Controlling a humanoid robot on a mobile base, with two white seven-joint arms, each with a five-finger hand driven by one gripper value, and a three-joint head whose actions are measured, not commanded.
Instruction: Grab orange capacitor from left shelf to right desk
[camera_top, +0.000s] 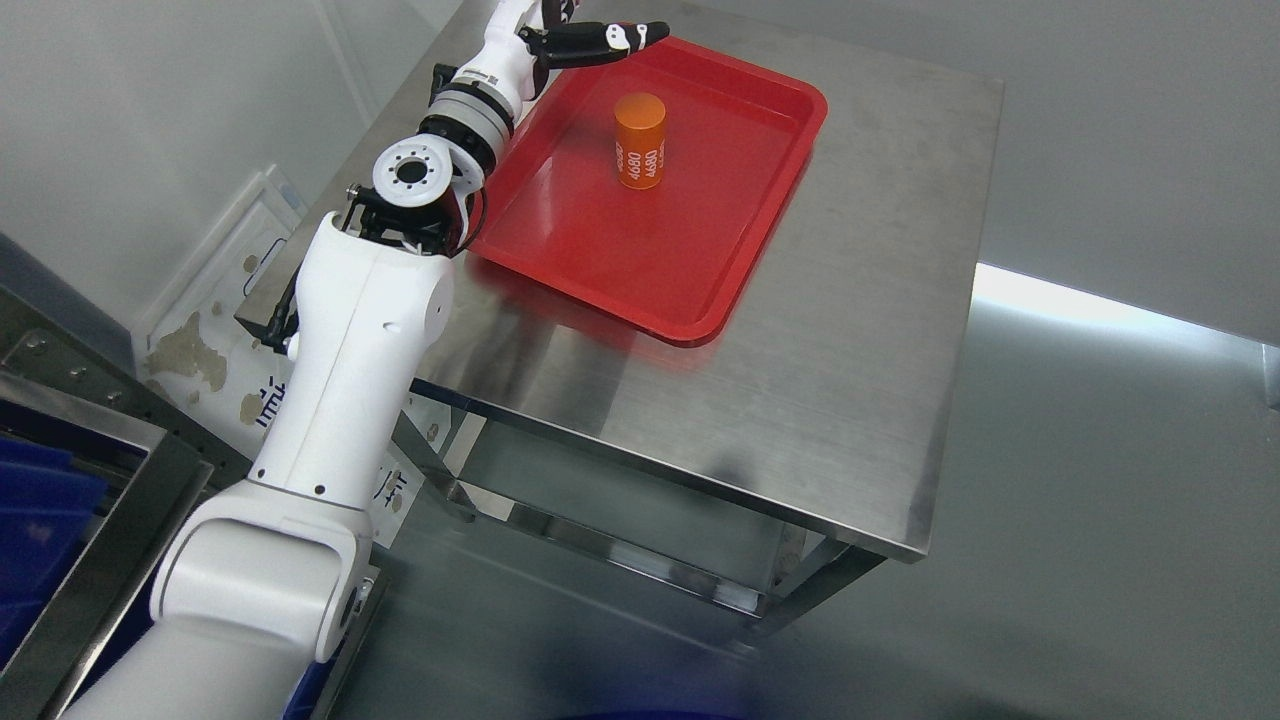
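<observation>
An orange cylindrical capacitor (640, 140) with white "4680" print stands upright in the far half of a red tray (650, 270) on a steel table. My left hand (590, 40) hovers at the tray's far left corner, above and left of the capacitor, apart from it. Its dark fingers (625, 37) stretch out toward the right and hold nothing. The white left arm runs up from the lower left across the table's left edge. No right arm shows.
The steel table (860, 330) has bare surface to the right of and in front of the tray. A metal shelf frame with blue bins (40, 510) sits at the lower left. Grey floor lies right of the table.
</observation>
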